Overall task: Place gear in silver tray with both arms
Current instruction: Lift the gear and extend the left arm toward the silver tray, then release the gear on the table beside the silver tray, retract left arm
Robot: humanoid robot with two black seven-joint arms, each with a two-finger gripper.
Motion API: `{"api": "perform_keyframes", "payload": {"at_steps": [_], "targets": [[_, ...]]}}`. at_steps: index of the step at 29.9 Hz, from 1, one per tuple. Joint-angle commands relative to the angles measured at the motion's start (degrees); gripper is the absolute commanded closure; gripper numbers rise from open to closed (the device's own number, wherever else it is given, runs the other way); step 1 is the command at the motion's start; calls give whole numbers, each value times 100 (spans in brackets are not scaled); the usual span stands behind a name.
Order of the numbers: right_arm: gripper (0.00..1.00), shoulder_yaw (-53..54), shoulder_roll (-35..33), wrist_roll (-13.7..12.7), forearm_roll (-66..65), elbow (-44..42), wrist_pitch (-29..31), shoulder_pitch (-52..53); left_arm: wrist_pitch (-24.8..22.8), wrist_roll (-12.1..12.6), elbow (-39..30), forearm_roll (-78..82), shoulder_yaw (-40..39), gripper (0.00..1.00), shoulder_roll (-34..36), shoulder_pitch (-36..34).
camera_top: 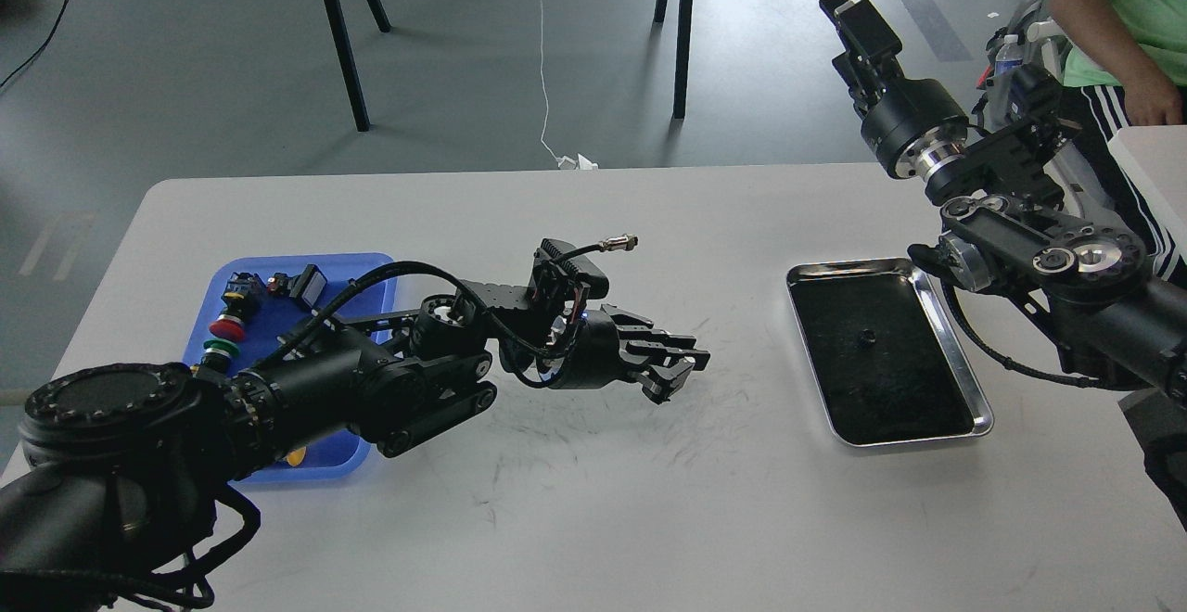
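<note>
Left hand [682,373] over bare desk [593,501] middle, between blue tray [376,269] and silver tray [976,389]; fingers drawn together, anything pinched: cannot tell. Right hand [848,14] raised beyond desk's far edge; opening: cannot tell. Small dark gear [867,335] lies inside silver tray.

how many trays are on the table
2. The blue plastic tray sits at the table's left, partly hidden under the left arm. The silver tray lies at the right, near the right arm, with one small dark part on its black floor.
</note>
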Motion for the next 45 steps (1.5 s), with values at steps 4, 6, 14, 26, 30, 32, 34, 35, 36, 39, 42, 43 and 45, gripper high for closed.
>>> {"api": "perform_keyframes", "payload": {"at_steps": [4,6,14,26,30,32,34,35,36,39,42,43,45], "targets": [[6,-28,9,0,-9,1,-2,9,1,0,-52,-66,-64,70,2,-6],[6,-28,9,0,-9,1,-2,1,-8,0,-60,-127,-73,64,2,-14],[6,-28,9,0,-18,1,-2,9,-43,0,-69,-338,-38,40,2,-23],[6,-177,-35,0,0,89,139,71,-52,0,36,-1655,-318,14,528,-225],[6,-239,-79,0,0,98,165,97,-52,0,36,-2481,-372,8,1073,-330],[6,-248,-87,0,0,106,174,106,-52,0,36,-2903,-363,3,1293,-383],[6,-248,-96,0,0,124,174,124,-60,0,36,-3272,-363,2,1548,-392],[6,-256,-114,0,0,141,183,167,-52,0,36,-3431,-363,2,1714,-392],[6,-265,-157,0,8,168,191,211,-52,0,28,-3589,-389,2,1864,-392],[6,-300,-281,0,9,247,323,282,-104,0,-43,-4431,-591,2,2304,-384],[6,-387,-377,0,0,300,455,378,-358,0,18,-5091,-609,2,2576,-375],[6,-466,-404,0,0,326,481,440,-438,0,27,-5189,-626,2,2629,-357],[6,-747,-483,0,9,379,578,615,-552,0,27,-5505,-644,2,2849,-313]]}}
